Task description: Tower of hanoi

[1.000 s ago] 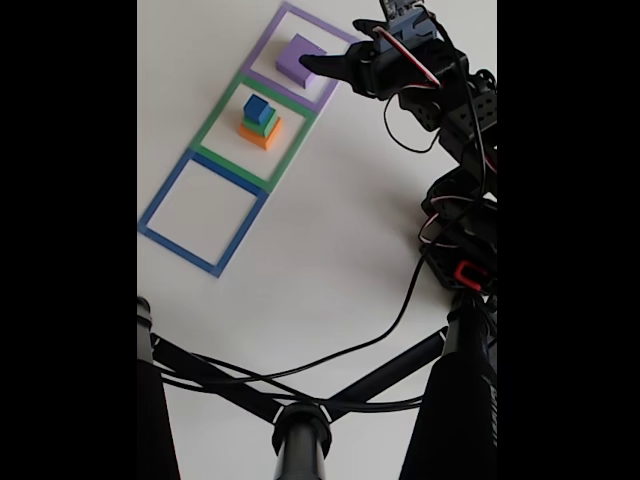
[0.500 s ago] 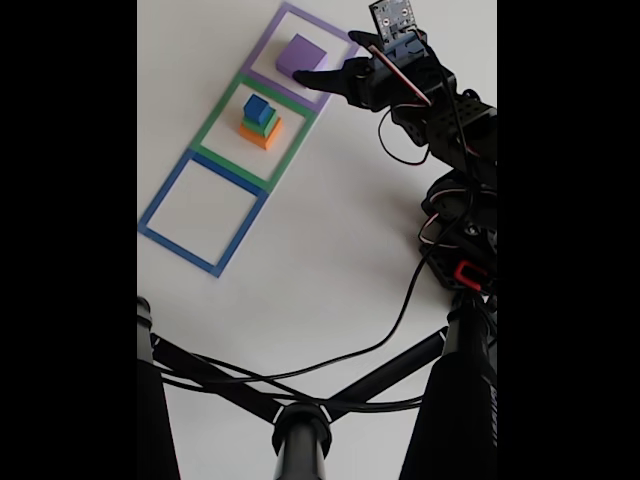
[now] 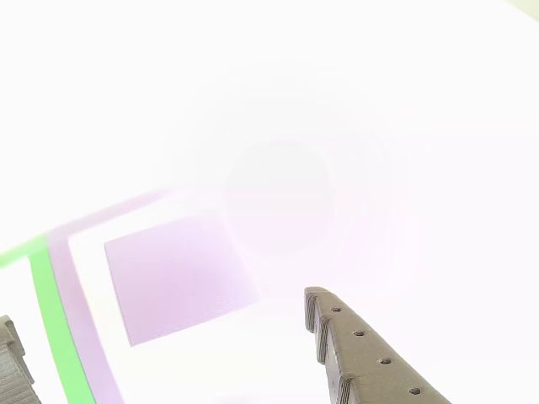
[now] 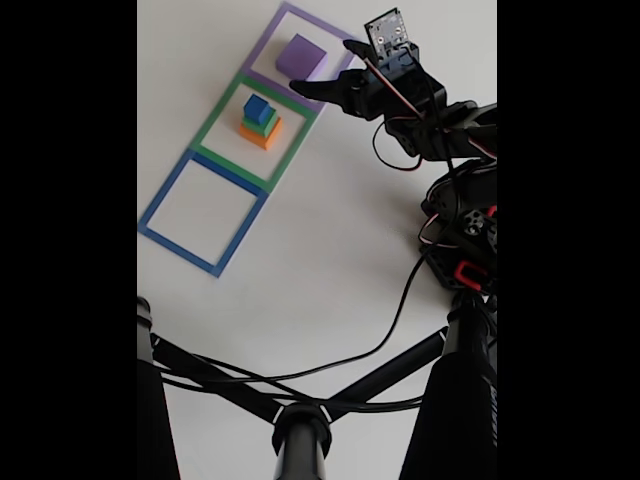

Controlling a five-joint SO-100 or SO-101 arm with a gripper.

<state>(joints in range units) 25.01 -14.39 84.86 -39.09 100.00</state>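
Observation:
In the fixed view the pale-purple block rests inside the purple outline. A stack of small blue cube on green cube on orange cube stands inside the green outline. My gripper hovers just right of the purple block, open and holding nothing. In the other view, washed out by glare, the purple block lies below and between my open gripper's fingers, not touched by them.
The blue outline at the lower left holds nothing. Black tripod legs and a cable cross the front of the white table. The arm's base stands at the right. A green outline strip runs beside the purple outline.
My gripper has moved beside the purple block toward the front and slightly left, with its wrist lifting. The purple block stays in the purple outline. The stack has not moved.

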